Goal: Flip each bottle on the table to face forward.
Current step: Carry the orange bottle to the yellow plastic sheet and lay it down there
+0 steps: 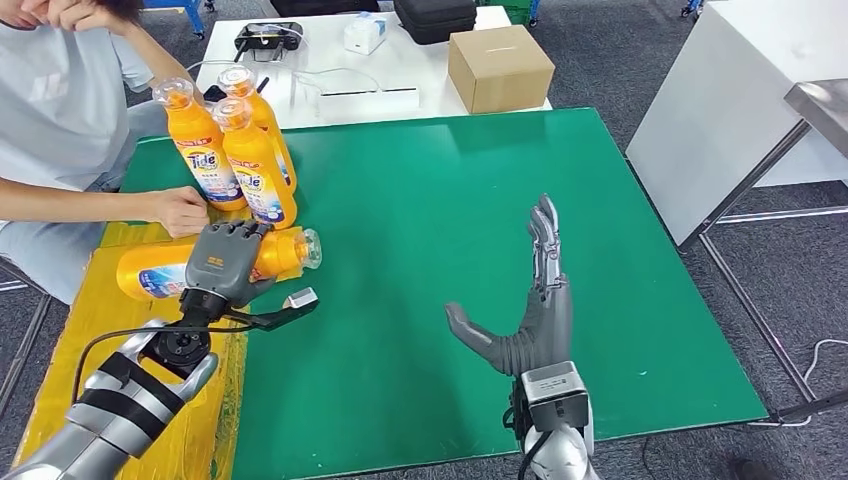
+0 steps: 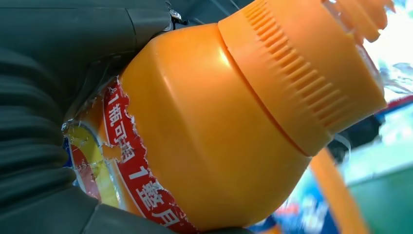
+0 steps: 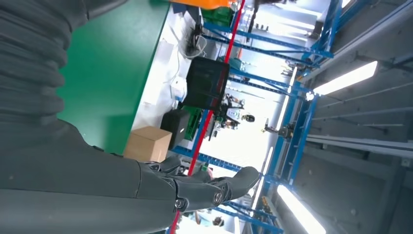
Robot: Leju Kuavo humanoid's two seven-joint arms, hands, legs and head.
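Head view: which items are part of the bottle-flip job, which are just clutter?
Job: lying bottle gripped by left hand; three upright bottles; green table; right hand, open.

Clutter: cardboard box, black case, white box, person's hand.

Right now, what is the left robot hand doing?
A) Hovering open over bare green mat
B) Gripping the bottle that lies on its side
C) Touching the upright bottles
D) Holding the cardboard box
B: the left robot hand is wrapped over the lying bottle, whose cap points toward the mat's middle.
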